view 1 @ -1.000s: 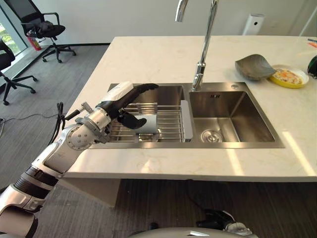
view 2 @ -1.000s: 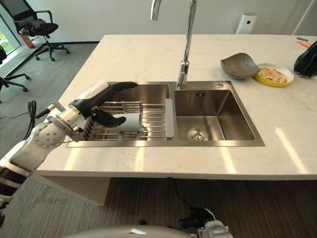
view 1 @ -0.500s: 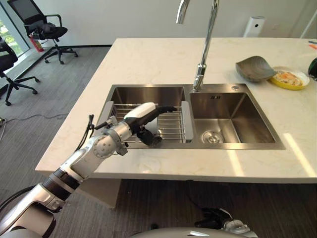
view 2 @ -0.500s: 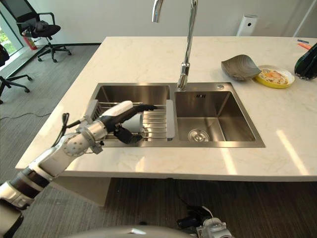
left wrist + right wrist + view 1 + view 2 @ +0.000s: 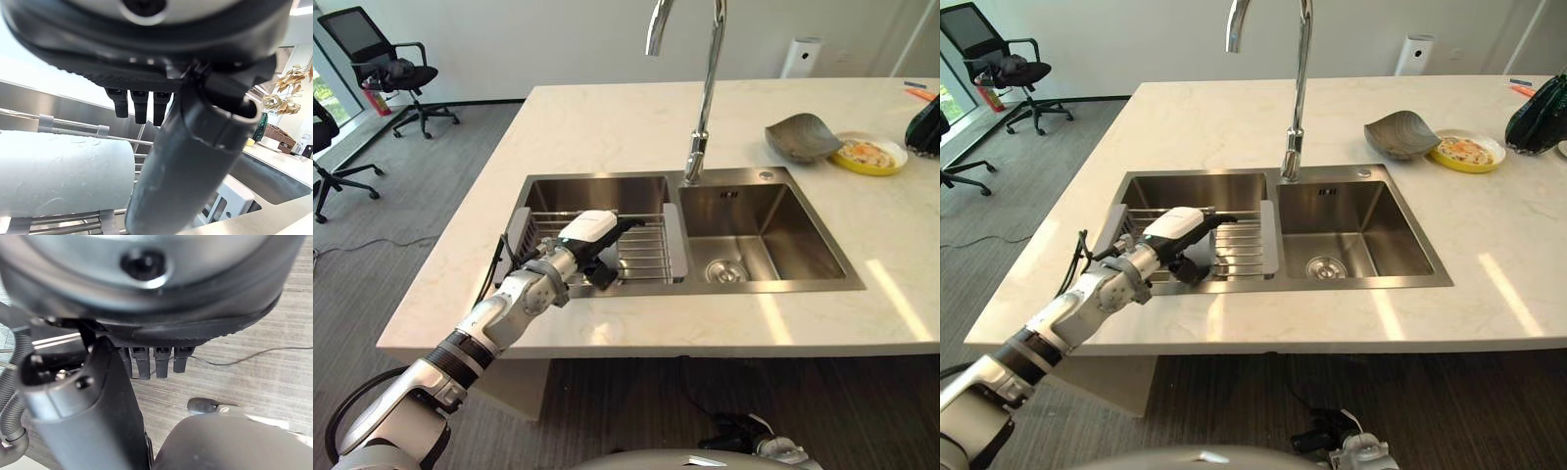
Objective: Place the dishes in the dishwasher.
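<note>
A white cup (image 5: 58, 171) lies on its side on the wire rack (image 5: 646, 250) in the left basin of the sink (image 5: 773, 250), the robot's left hand (image 5: 590, 238) spread just over it.

The left wrist view shows the fingers (image 5: 139, 105) straight and the thumb (image 5: 181, 171) beside the cup, not closed on it. The head views add the tap (image 5: 703, 88), a grey bowl (image 5: 803, 137) and a yellow plate of food (image 5: 868, 155) on the counter (image 5: 607, 117). The right hand (image 5: 98, 421), in its own wrist view, hangs over the floor with straight fingers, empty.
</note>
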